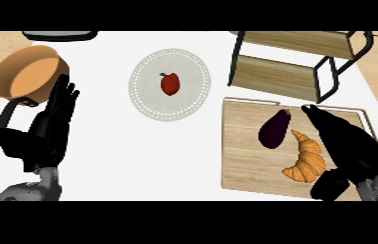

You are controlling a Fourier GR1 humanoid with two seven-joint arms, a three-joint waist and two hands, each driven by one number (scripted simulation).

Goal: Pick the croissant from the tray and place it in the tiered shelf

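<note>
We see the shelf (284,78) only in part, its top and right side cut by the frame. The bowl (33,70) runs off the left edge, and a dark thing (59,35) at the top is too clipped to name. The right hand (347,143) covers the right rim of the tray (247,153); whether it touches the croissant (306,160) we cannot tell.

The croissant (306,160) lies right of the eggplant (274,129) on the tray (244,160), the tiered shelf (284,75) behind.
</note>
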